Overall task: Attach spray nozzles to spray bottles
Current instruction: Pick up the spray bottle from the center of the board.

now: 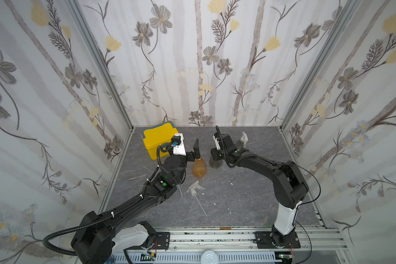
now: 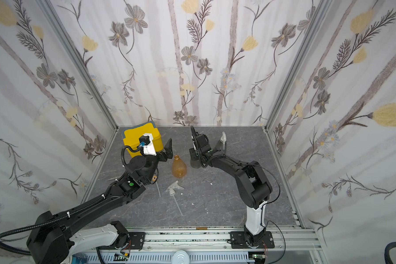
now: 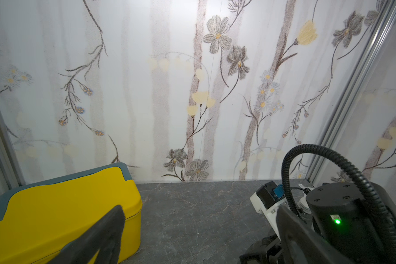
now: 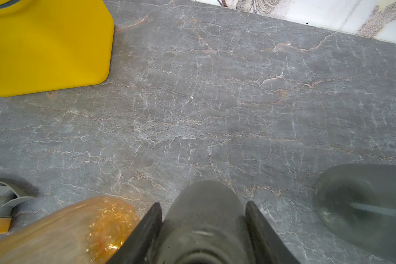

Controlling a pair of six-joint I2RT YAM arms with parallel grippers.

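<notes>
Scissors [image 1: 140, 174] and yellow box [image 1: 158, 139] near my left gripper [image 3: 192, 228], spread wide. My right gripper [image 4: 204, 228] flanks grey bottle [image 4: 204, 210]; grip unclear. Orange bottle [image 1: 199, 168] beside; clear nozzle [image 1: 195, 188] loose on table [image 1: 238, 201].

Left tool [image 1: 198, 152] gapes wide and level; right tool [image 4: 204, 226] points down, fingers half-spread.

A grey stone-look tabletop [image 4: 215, 91] with pale and rusty veins is seen, matt and slightly mottled. The yellow plastic lidded box [image 4: 48, 45] looks smooth with a soft satin sheen. The amber-orange translucent plastic bottle [image 4: 78, 226] appears glossy, with crinkled highlights inside. A smoky grey translucent plastic bottle [image 4: 204, 219] is shown smooth and dull. The clear-whitish plastic trigger nozzle [image 1: 195, 188] looks slightly frosted. The black gripper fingers [image 4: 146, 230] look matt.
</notes>
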